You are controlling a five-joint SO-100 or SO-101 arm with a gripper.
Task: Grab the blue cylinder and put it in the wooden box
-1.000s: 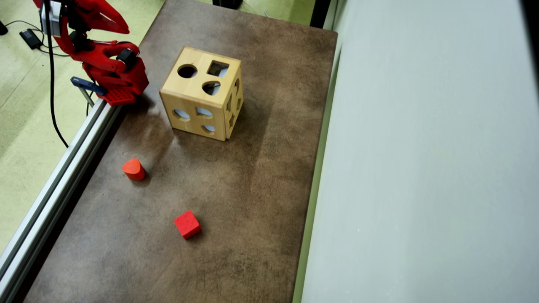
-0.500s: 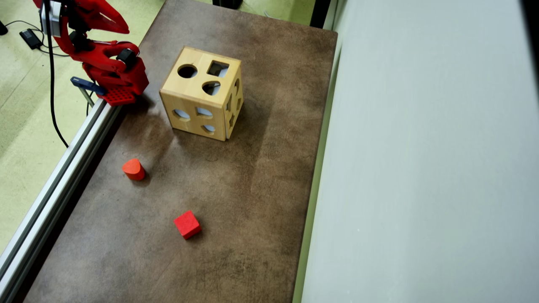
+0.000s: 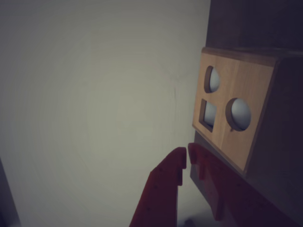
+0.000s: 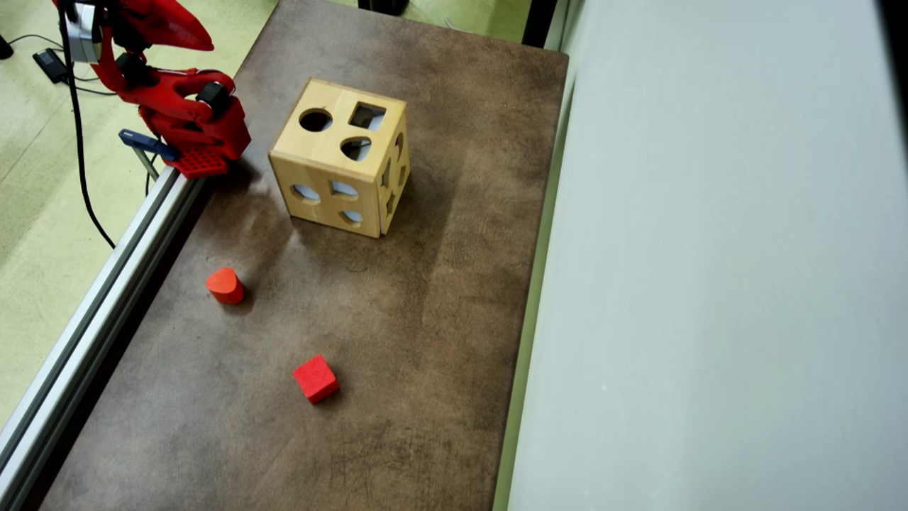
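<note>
Where holes gape, wooden box (image 4: pixel 339 157) interior unreadable

This looks like a robotics lab or maker workspace set up for a manipulation exercise. A bare brown table (image 4: pixel 425 319) with a mottled, worn surface stands on pale green flooring (image 4: pixel 42 184), and an aluminium extrusion rail (image 4: pixel 92 312) runs along its left edge in the overhead view. A red 3D-printed arm (image 4: pixel 177 106) is clamped at that rail, with black cables (image 4: pixel 85 191) and a power adapter (image 4: pixel 51 64) trailing on the floor. A plain grey partition wall (image 4: pixel 709 284) closes the right side. The only props are a wooden box (image 4: pixel 340 160) and two red blocks (image 4: pixel 316 378).
</note>
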